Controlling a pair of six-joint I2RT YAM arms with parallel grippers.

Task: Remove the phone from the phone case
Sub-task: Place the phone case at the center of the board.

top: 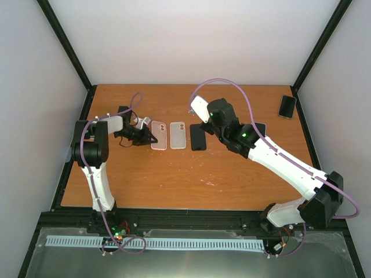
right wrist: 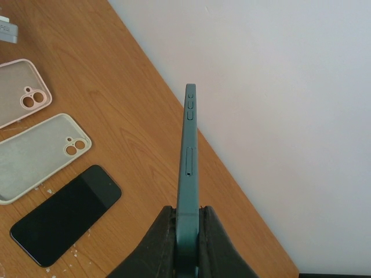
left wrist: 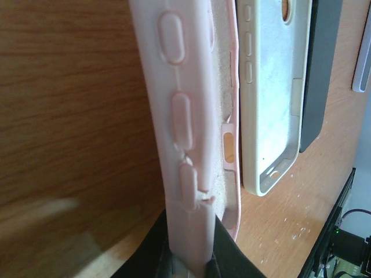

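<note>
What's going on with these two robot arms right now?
The left jaws are shut on the edge of an empty pink case lying on the table. The right jaws are shut on a dark green phone, held edge-on above the table. A cream case and a black phone lie beside the pink case.

Bright, even light; the pale pink silicone case [left wrist: 174, 145] looks blurred up close, soft shadow on the brown wooden table [left wrist: 69, 116]
</note>
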